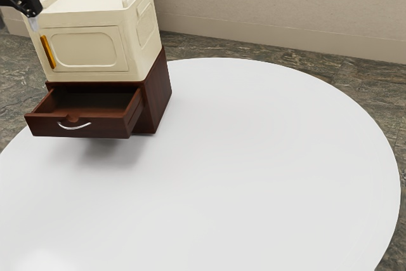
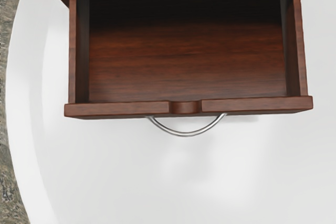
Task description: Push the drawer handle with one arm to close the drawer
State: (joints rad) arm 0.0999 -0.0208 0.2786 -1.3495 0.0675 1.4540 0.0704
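Exterior view, left to right. Gripper (image 1: 33,22) at ten o'clock; opening and grip: cannot tell. Silver handle (image 1: 75,127) at nine, fronting the drawer (image 1: 109,127), standing open. Cream box (image 1: 85,47) towards ten, atop brown cabinet (image 1: 156,96). White table (image 1: 273,163) reaches three o'clock.

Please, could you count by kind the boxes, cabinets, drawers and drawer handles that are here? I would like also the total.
Cream rectangular box with an orange strip: 1
Dark brown wooden cabinet: 1
Dark brown wooden drawer, pulled out: 1
Curved silver metal drawer handle: 1
Total: 4
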